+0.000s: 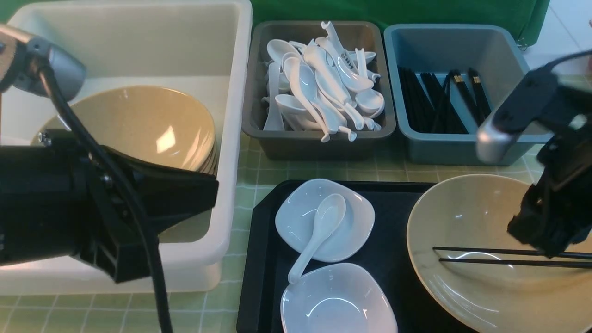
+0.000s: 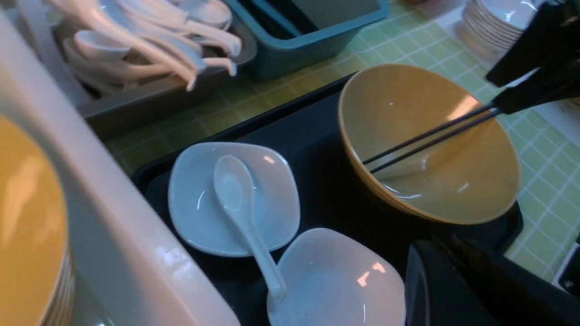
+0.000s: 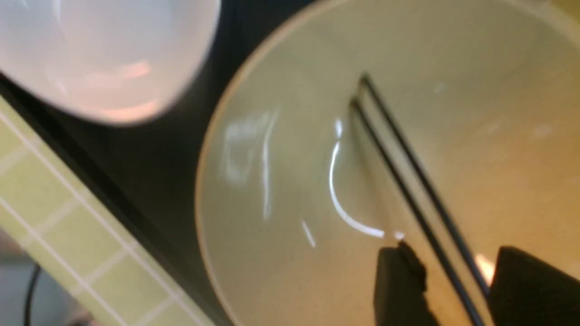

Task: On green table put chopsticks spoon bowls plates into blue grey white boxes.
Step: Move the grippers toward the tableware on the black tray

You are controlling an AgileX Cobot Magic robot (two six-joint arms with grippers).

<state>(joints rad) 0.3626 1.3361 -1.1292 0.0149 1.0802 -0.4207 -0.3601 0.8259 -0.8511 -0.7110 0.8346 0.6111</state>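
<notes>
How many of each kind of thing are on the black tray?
White plates: 2
Spoon: 1
Bowl: 1
Chopsticks: 2
Total: 6

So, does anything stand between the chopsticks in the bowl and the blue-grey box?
Nothing visible. The chopsticks lie across the bowl at the right gripper; only a strip of green table separates bowl and blue-grey box, whose open top holds just other chopsticks. Its near wall must be cleared.
</notes>
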